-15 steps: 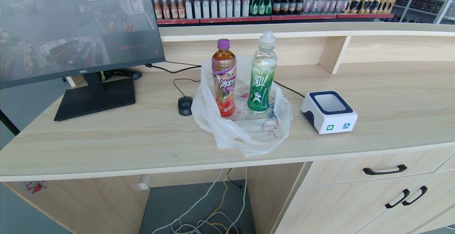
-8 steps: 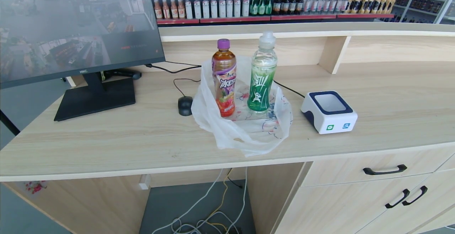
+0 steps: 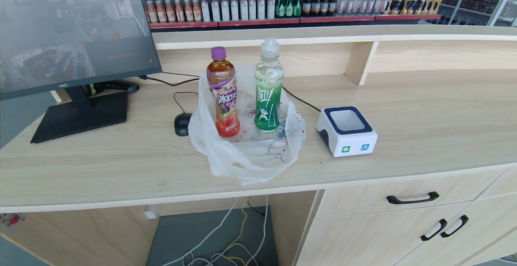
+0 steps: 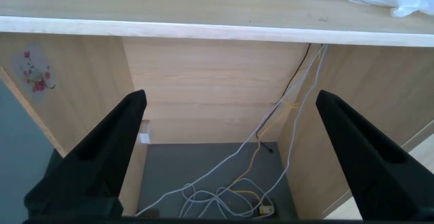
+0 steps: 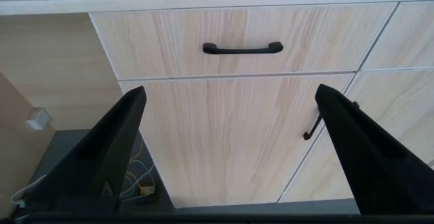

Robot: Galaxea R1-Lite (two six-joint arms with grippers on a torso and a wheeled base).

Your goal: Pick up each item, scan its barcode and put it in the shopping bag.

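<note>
Both of your items stand upright inside the spread-open shopping bag (image 3: 247, 155). The tea bottle (image 3: 223, 92) with the purple cap is just beside the green bottle (image 3: 267, 90), and the two are not touching. Neither claw holds anything.

Your left claw (image 4: 230, 102) has its fingers wide apart and sits below the counter (image 3: 121, 165), facing the open bay with the loose cables (image 4: 237, 193). From it, the bag lies higher and ahead, off toward the right claw's side, and a fold of the bag lies just short of the counter edge. Your right claw (image 5: 230, 91) is spread just as wide and faces the drawer handle (image 5: 243, 47). The scanner (image 3: 346, 130) sits on the counter above it, near the bag on the side away from the left claw.

In the last half second the whole head picture slid sideways. The monitor (image 3: 68, 32), the mouse (image 3: 182, 123), the bottles and the scanner all shifted together and kept their spacing, so it was the camera that moved, not the goods.

With both bottles bagged and both claws low and free, the task looks finished or very nearly so. You cannot tell from here whether each barcode was read.
</note>
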